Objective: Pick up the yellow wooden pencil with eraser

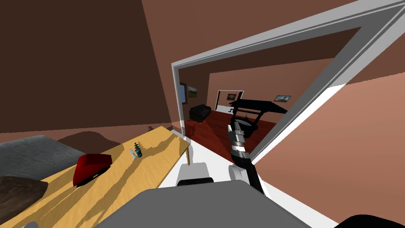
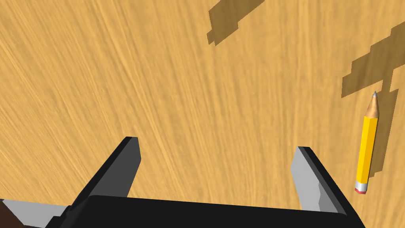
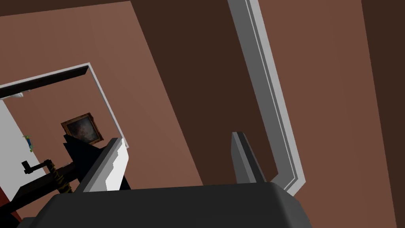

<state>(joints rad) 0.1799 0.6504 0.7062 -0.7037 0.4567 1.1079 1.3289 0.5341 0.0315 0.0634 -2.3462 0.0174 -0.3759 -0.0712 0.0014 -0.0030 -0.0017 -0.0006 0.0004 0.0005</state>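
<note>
Left gripper (image 2: 217, 144) hangs released above the wooden tabletop (image 2: 178, 79), holding nothing. The yellow pencil (image 2: 367, 146) lies flat just outside one finger, untouched, so aligning, closing and lifting all remain. The right gripper (image 3: 178, 138), also released, is raised away from the tabletop.

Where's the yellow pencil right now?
In the left wrist view, the yellow pencil lies flat on the wooden table. It is just outside the fingers of the open left gripper, with its eraser end nearest and its tip pointing away.
</note>
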